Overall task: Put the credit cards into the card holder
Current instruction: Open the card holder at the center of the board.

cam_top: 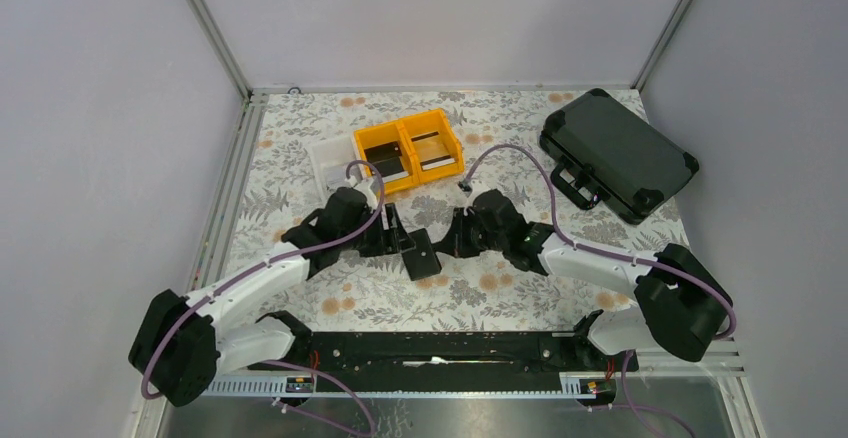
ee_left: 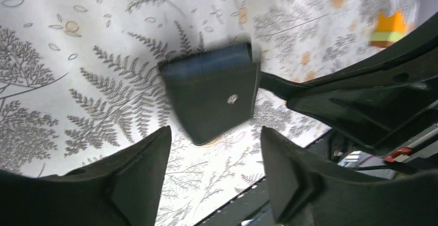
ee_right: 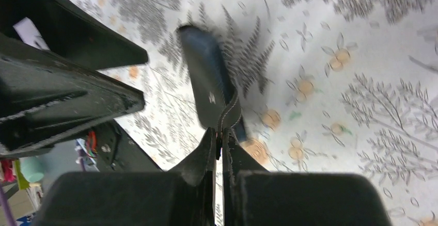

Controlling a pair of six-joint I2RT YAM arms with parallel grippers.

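Right gripper [ee_right: 222,137] is clenched on the card holder [ee_left: 209,94]. I see both fingers pinched flat on its stitched edge in the right wrist view. The holder is folded shut, snap stud facing the left wrist cam. It sits mid-table between the two grippers, over the fern-print cloth [cam_top: 300,168]. It's held up off the cloth, though both wrist views are motion-blurred.

Left gripper [cam_top: 397,235] is released, jaws spread with nothing between them. The holder lies just past its fingertips [ee_left: 155,148].

From the top cam I see dark items in the left compartment of the yellow bin [cam_top: 368,139] behind the grippers, well apart from the holder. A white bin [cam_top: 328,161] sits just beside the yellow one on its left. A black hard case [cam_top: 615,153] is at the far right, closed.
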